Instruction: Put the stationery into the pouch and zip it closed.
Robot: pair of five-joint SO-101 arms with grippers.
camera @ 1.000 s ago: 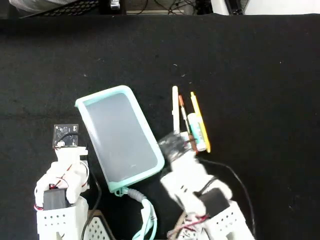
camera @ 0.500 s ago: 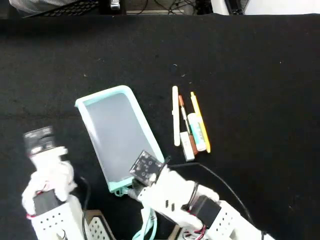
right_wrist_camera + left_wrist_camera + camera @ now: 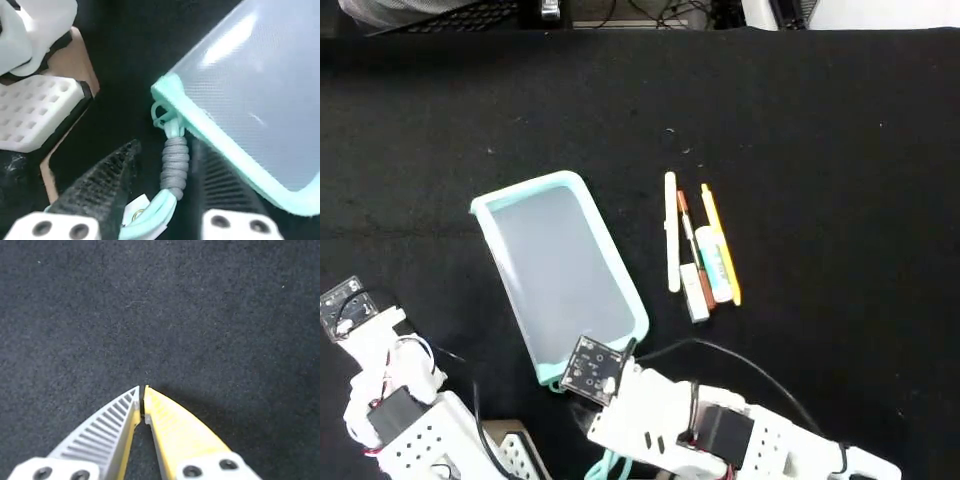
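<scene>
**High view.** Pouch (image 3: 560,270) flat on the black table (image 3: 840,130), long axis slanting from a far corner down to the near corner with the zip pull. Stationery (image 3: 700,250) in a tight row near the pouch's long edge on the right arm's side, apart from it, not yet inside, lengths running roughly along the pouch's own. Right arm (image 3: 710,435) in over the pouch's near corner. Left arm (image 3: 390,400) well off the pouch's other long edge. Nearer of the two by far: the right.

**Left wrist view.** Left gripper (image 3: 143,388) closed tip to tip on nothing, over bare cloth away from the pouch.

**Right wrist view.** Right gripper (image 3: 167,147) spread wide, holding nothing, one finger to each side of the grey pull cord (image 3: 175,162) hanging off the ring (image 3: 161,116) at the pouch's corner. Cord lengthwise between the fingers, in line with the claw, pouch body just beyond it. Probably a matter of closing on the cord, then drawing it along the pouch's edge. State of the zip itself: impossible to tell.
</scene>
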